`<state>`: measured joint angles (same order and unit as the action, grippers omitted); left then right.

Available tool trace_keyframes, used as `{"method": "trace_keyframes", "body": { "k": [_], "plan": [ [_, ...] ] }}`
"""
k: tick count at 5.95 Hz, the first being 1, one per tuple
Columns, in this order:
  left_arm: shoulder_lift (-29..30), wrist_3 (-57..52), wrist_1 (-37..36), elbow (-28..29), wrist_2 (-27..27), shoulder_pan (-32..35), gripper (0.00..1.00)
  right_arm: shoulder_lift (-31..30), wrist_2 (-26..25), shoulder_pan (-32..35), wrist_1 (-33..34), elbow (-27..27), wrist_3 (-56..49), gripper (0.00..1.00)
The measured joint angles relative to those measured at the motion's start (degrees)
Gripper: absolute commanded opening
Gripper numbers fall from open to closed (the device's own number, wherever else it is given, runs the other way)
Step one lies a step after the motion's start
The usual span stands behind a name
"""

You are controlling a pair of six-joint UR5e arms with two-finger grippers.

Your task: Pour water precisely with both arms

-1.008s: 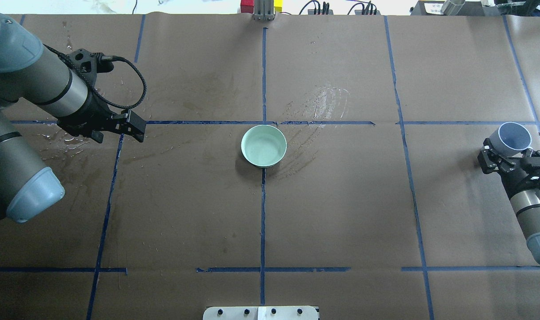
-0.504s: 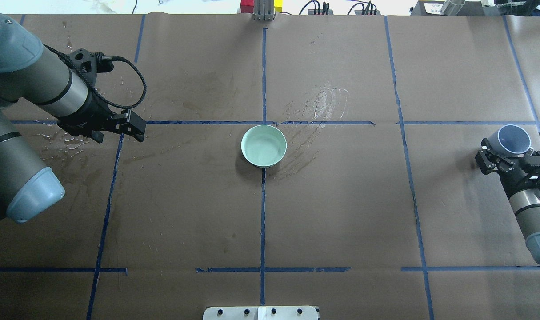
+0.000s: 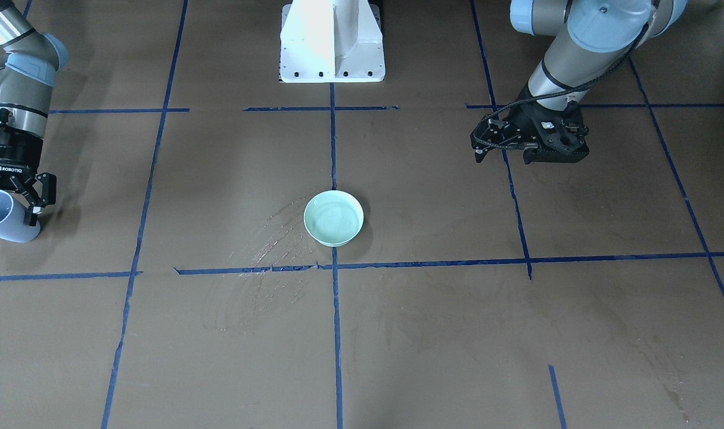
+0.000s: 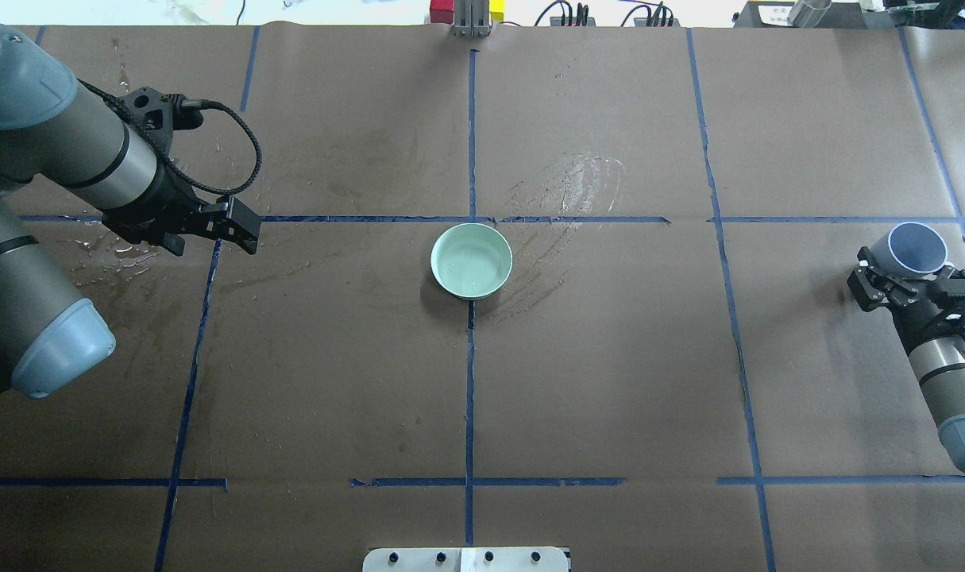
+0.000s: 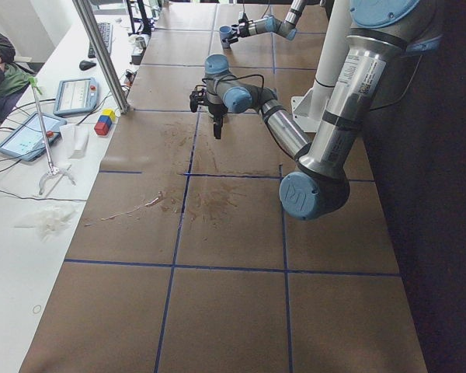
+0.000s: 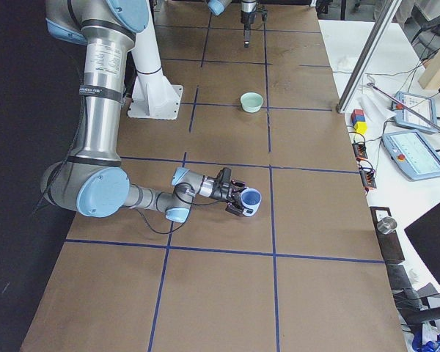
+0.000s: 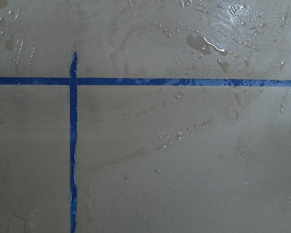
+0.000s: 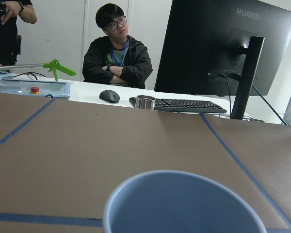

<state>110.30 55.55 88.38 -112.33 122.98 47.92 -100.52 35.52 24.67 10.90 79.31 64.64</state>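
Observation:
A mint-green bowl (image 4: 472, 260) with a little water stands at the middle of the brown table, also seen in the front view (image 3: 333, 218). My right gripper (image 4: 905, 278) is at the table's right edge, open around a light blue cup (image 4: 916, 246). The cup is tilted, mouth facing away from the arm, low over the table (image 3: 1, 217); its rim fills the bottom of the right wrist view (image 8: 179, 204). My left gripper (image 4: 242, 226) hangs fingers-down over a blue tape crossing at the left, open and empty, far from the bowl (image 3: 552, 156).
Wet patches and droplets lie under the left gripper (image 7: 203, 43) and beyond the bowl (image 4: 577, 183). The white pedestal base (image 3: 332, 42) stands at the near edge. A metal post (image 4: 470, 20), tablets, a keyboard and people are past the far edge.
The right gripper and the blue cup have barely moved. The left arm and the bowl have not moved.

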Motion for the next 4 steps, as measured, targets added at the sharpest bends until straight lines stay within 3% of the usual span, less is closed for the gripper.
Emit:
{"method": "trace_keyframes", "body": {
  "k": [4],
  "plan": [
    [0.0, 0.0, 0.0, -0.1, 0.1, 0.0, 1.00, -2.7, -2.7, -0.2, -5.7, -0.4, 0.0, 1.00]
  ]
}}
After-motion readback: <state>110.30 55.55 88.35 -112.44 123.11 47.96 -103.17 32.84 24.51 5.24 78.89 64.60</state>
